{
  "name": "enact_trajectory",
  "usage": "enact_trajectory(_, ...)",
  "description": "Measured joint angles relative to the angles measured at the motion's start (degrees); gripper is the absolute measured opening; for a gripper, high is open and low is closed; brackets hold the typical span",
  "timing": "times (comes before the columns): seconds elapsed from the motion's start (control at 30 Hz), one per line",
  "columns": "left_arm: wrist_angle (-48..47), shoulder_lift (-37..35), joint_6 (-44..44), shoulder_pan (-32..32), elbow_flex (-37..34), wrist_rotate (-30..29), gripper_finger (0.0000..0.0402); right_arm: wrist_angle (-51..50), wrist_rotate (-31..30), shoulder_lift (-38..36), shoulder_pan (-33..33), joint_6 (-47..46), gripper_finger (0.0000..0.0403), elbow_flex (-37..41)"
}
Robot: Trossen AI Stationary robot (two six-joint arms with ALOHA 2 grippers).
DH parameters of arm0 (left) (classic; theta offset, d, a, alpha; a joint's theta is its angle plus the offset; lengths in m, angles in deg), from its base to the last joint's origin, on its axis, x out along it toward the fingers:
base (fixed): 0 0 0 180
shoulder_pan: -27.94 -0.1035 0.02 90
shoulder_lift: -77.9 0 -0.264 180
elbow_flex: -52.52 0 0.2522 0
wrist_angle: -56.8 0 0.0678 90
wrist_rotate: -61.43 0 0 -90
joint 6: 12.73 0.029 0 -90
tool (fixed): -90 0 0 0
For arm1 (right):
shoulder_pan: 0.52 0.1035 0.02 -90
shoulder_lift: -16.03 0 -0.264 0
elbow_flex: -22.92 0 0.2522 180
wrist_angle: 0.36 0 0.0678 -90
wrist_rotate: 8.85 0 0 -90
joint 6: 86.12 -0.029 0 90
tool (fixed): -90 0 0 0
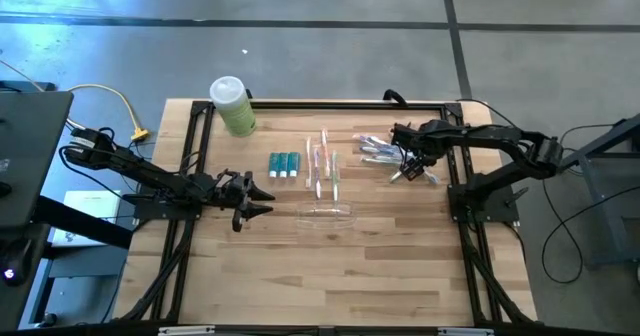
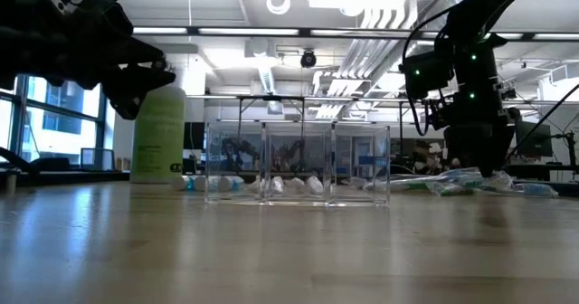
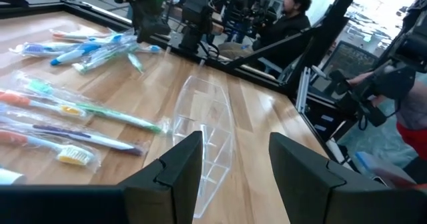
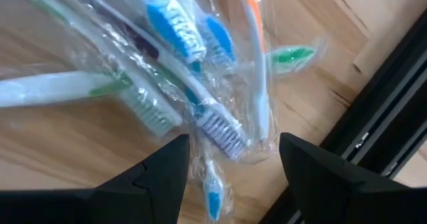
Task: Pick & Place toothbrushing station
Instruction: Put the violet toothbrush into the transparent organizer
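We're hovering the right hand (image 4: pixel 230 161), fingers apart and gripping nothing, over the heap of wrapped toothbrushes (image 4: pixel 193 71) at the tabletop's right. Wrappers are overlapping, so we're risking grabbing several. Left hand (image 3: pixel 230 164) is waiting open near the clear organizer (image 3: pixel 203 127).

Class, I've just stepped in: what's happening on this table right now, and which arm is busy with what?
The right gripper hangs open over a heap of wrapped toothbrushes on the right of the wooden table, with nothing gripped. The left gripper, also open and empty, points at the clear plastic organizer in the middle. More wrapped toothbrushes, small toothpaste tubes and a green bottle lie beyond the organizer, which looks empty.
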Motion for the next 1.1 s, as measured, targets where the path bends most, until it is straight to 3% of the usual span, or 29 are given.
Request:
enact_trajectory(0.27,0.0,0.0,0.0,0.0,0.0,-1.6,0.0170,0.0,0.0,0.0,-0.1,0.0,0.0209,0.0)
enact_trajectory(0.77,0.0,0.0,0.6,0.0,0.0,-1.6,0.0170,0.1,0.0,0.0,-0.1,0.1,0.0012,0.0)
enact_trajectory(1.1,0.0,0.0,0.7,0.0,0.0,-1.6,0.0170,0.0,-0.1,0.0,1.1,0.2,0.0004,-0.1)
